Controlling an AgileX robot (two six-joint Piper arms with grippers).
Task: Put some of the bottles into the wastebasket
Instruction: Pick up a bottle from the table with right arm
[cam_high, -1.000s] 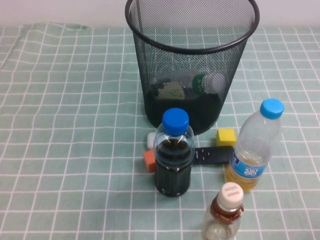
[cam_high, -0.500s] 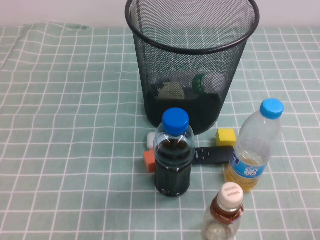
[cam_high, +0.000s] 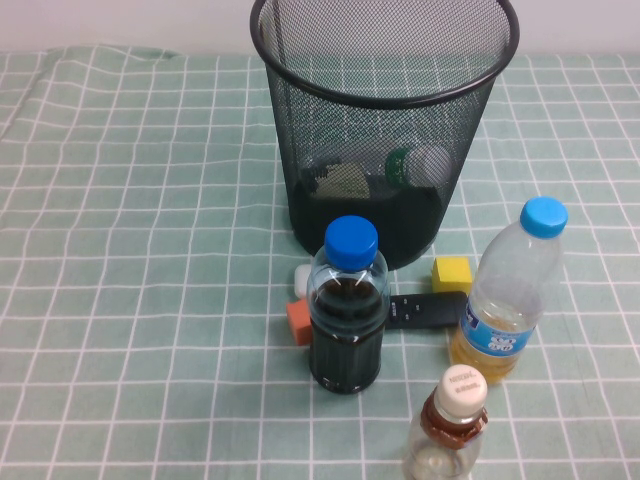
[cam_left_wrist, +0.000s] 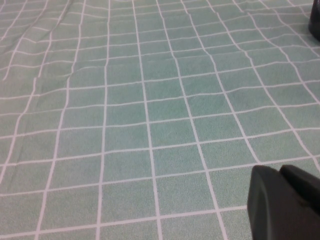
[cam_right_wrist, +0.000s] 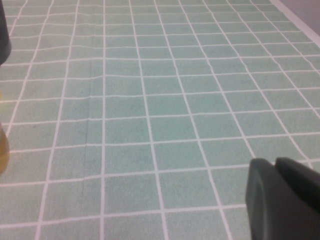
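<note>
The black wire-mesh wastebasket (cam_high: 385, 60) stands at the back centre of the checked cloth. Through its mesh I see the squarish clear bottle with white cap and green neck label (cam_high: 412, 166) lying on its bottom. The smaller clear bottle with cream cap and brown neck band (cam_high: 450, 420) stands upright at the front edge, right of centre. Neither arm shows in the high view. My left gripper (cam_left_wrist: 281, 171) is shut and empty over bare cloth. My right gripper (cam_right_wrist: 276, 163) is shut and empty over bare cloth too.
A blue-capped bottle of dark liquid (cam_high: 347, 310) stands in front of the wastebasket. A tall blue-capped bottle with yellow-orange liquid (cam_high: 505, 300) stands to its right. Between them lie a yellow cube (cam_high: 452, 273) and a flat black bar (cam_high: 425, 311); an orange cube lies at the left of the dark bottle.
</note>
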